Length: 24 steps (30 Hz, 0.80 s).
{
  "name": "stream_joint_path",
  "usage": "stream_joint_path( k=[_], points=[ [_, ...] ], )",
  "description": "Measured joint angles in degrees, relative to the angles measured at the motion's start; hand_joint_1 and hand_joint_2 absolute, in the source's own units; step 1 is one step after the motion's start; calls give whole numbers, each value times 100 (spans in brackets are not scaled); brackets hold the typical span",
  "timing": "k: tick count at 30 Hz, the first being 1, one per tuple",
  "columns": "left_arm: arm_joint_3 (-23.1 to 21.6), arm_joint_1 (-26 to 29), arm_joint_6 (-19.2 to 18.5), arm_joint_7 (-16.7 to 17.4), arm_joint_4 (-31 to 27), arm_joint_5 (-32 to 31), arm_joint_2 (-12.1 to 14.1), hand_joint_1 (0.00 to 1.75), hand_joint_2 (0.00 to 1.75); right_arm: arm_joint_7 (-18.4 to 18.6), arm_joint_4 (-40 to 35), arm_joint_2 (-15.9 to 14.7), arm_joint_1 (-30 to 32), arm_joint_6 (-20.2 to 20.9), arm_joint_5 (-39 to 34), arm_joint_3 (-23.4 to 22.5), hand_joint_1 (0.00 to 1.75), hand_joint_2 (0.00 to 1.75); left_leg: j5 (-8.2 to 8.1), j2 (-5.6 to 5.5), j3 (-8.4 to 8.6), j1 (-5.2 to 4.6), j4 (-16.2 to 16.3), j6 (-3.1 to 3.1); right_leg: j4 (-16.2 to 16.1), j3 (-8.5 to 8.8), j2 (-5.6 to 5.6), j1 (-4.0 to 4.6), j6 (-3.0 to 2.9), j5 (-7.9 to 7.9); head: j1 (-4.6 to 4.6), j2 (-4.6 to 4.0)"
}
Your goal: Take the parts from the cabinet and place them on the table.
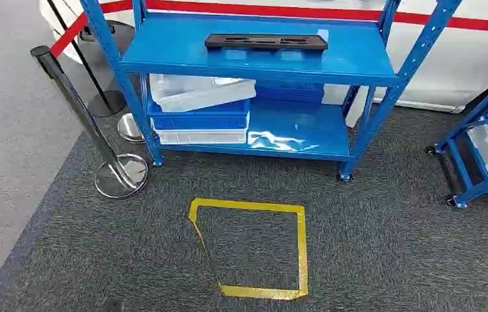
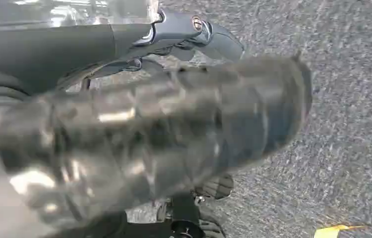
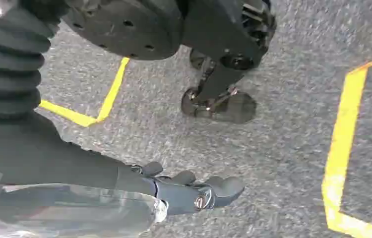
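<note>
Dark grey carpet (image 1: 384, 247) underfoot, a yellow taped square (image 1: 254, 247) on it, and ahead stands the blue cabinet (image 1: 254, 58). Both hands hang low, well short of it: left hand (image 2: 174, 134) blurred, grip state impossible to tell; right hand (image 3: 194, 191) empty, fingers loosely extended. The black part (image 1: 265, 42) lies flat on the top shelf, looking rigid and light; best taken mid-length. Below, stacked bins (image 1: 199, 107), apparently empty.

blue shelf (image 1: 358, 62), black part (image 1: 265, 42) on top
</note>
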Motion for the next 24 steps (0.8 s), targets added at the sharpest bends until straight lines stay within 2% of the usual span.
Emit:
stream_joint_path(
  k=[1,2,3,4,5,6,7,8,9,10,11,12,13,14,15,16,18,19,20,21,24],
  points=[
    [-24,-2,-4,-28,4,-4,0,0,175,4,13,0,-4,-66,0,15,0,175,0,0,0,0,0,0,0,0,0,0,0,0,0,0],
    [-33,-3,-4,-55,9,-4,0,0,175,18,22,0,-7,-134,13,33,0,175,0,0,0,0,0,0,0,0,0,0,0,0,0,0],
    [-35,-9,-4,-90,15,-4,13,0,175,33,26,2,-6,-199,33,44,0,175,-11,0,-11,-39,35,33,-67,14,8,-58,32,39,-7,0],
    [-41,-14,-2,-125,24,-4,20,0,175,64,31,2,-21,-234,66,57,0,175,46,-1,34,-4,-89,88,-100,46,6,-17,59,54,-11,0],
    [-52,-17,-2,-146,26,-4,17,0,175,66,37,-4,-22,-264,116,78,0,175,129,19,120,59,-235,117,-76,67,-13,-22,49,19,-9,0],
    [-68,-28,0,-177,26,0,15,0,175,39,44,-18,-30,-313,127,101,0,175,164,22,154,72,-302,140,126,-41,-21,-10,57,-129,11,0],
    [-81,-38,11,-203,31,11,15,0,0,-6,48,-17,-34,-382,120,120,0,175,171,32,150,80,-310,147,525,-251,-21,-16,68,-345,28,0],
    [-85,-40,15,-219,35,17,15,0,0,-44,52,-17,-36,-417,92,125,0,175,168,36,149,82,-309,145,960,-472,-22,-41,91,-525,33,0],
    [-90,-39,22,-227,41,46,15,0,0,-70,61,-17,-31,-452,81,125,0,175,159,40,150,82,-302,137,1344,-678,-23,-71,117,-641,26,0],
    [-96,-39,28,-229,46,55,15,0,0,-92,68,-17,-28,-470,83,131,0,175,147,38,150,90,-291,120,1568,-824,-24,-101,141,-636,28,0],
    [-105,-37,28,-229,48,63,13,0,0,-101,74,-17,-27,-483,85,140,0,0,127,32,156,109,-276,90,1489,-816,-27,-127,167,-491,28,0],
    [-122,-37,28,-223,52,70,11,0,0,-101,79,-20,-29,-501,89,148,0,0,92,20,160,145,-235,36,1163,-689,-28,-155,203,-232,26,0],
    [-133,-38,28,-218,52,76,7,0,0,-100,81,-22,-34,-524,92,153,0,0,41,5,164,188,-173,-29,700,-482,-33,-186,247,48,31,0],
    [-138,-38,28,-216,55,90,9,0,0,-116,83,-22,-34,-540,92,166,0,0,-41,-2,152,208,-74,-119,193,-279,-40,-240,317,228,37,0],
    [-138,-45,28,-207,72,103,42,0,0,-127,90,5,-35,-540,90,188,0,0,-89,-14,70,168,-15,-188,230,-267,-2,-188,341,45,97,0],
    [-144,-57,20,-192,76,113,37,0,0,-140,92,0,-46,-561,87,199,0,0,-126,-20,36,154,57,-221,249,-296,18,-201,154,58,107,0],
    [-157,-57,9,-183,76,116,37,0,0,-142,103,0,-39,-577,87,210,0,0,-107,-29,53,163,22,-253,288,-324,13,-173,53,28,46,0],
    [-162,-56,9,-181,79,116,37,0,0,-140,107,0,-40,-581,87,216,0,0,-105,-38,75,180,23,-266,289,-331,13,-167,-1,30,61,0],
    [-166,-56,9,-181,79,116,33,0,0,-149,111,0,-42,-584,87,223,0,0,-150,-21,57,198,48,-294,274,-321,8,-166,-51,37,44,0],
    [-168,-61,7,-181,79,125,33,0,0,-194,116,0,-42,-608,83,225,0,0,-268,11,-12,197,235,-288,274,-316,7,-154,-83,34,35,0],
    [-173,-73,-4,-181,79,160,33,0,0,-424,120,-2,-44,-684,-9,225,0,0,-839,14,-713,165,1587,-253,274,-318,-4,-76,-150,17,20,0]
  ],
)
